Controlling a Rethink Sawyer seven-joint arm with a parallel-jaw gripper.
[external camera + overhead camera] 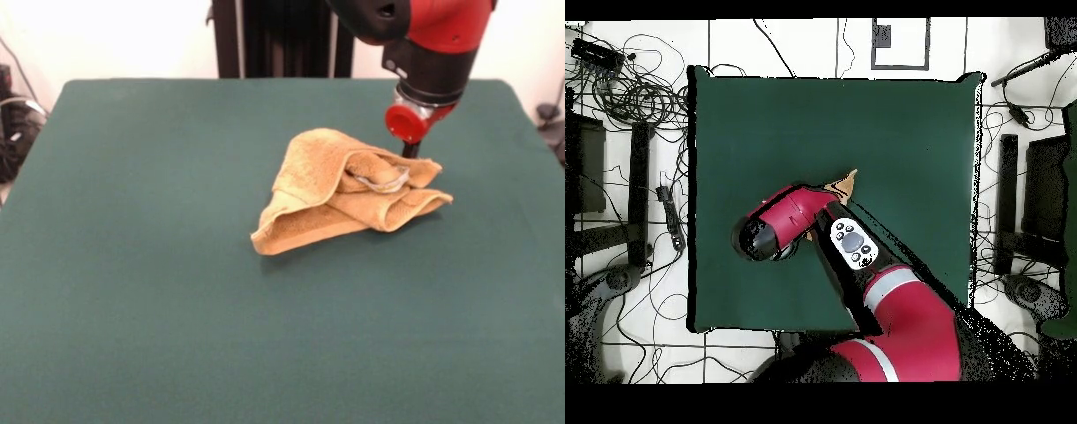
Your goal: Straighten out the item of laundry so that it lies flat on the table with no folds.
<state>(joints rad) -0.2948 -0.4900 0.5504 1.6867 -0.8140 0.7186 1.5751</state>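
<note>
Towels: one golden-orange towel (346,191), bunched up in a lumpy pile with many folds, not flat.
Where the towel is: on the green table (159,291), a bit past the middle, with bare green cloth all around it.
Tables: one, big and dark green, much bigger than the towel.
Arms: one red and black arm (895,315), coming down onto the back of the towel pile.
Gripper: one gripper (410,150); only a thin dark stem shows below a red round part, and it goes down behind the towel's back edge.
Jaws: closed, but I cannot tell if they are holding the cloth, because the towel hides the tips.
Towel next to the jaws: the pile lies right at the gripper and spreads away from it toward the front and the left side of the front view.
Grey bit: one small pale loop (386,185) lies on top of the pile, just in front of the gripper.
Hidden from above: the arm covers almost all of the towel; only one small orange corner (844,184) pokes out.
Cut off: the arm's upper part runs out of the top of the front view.
Around the table: many black cables (640,90) on the white floor.
</note>
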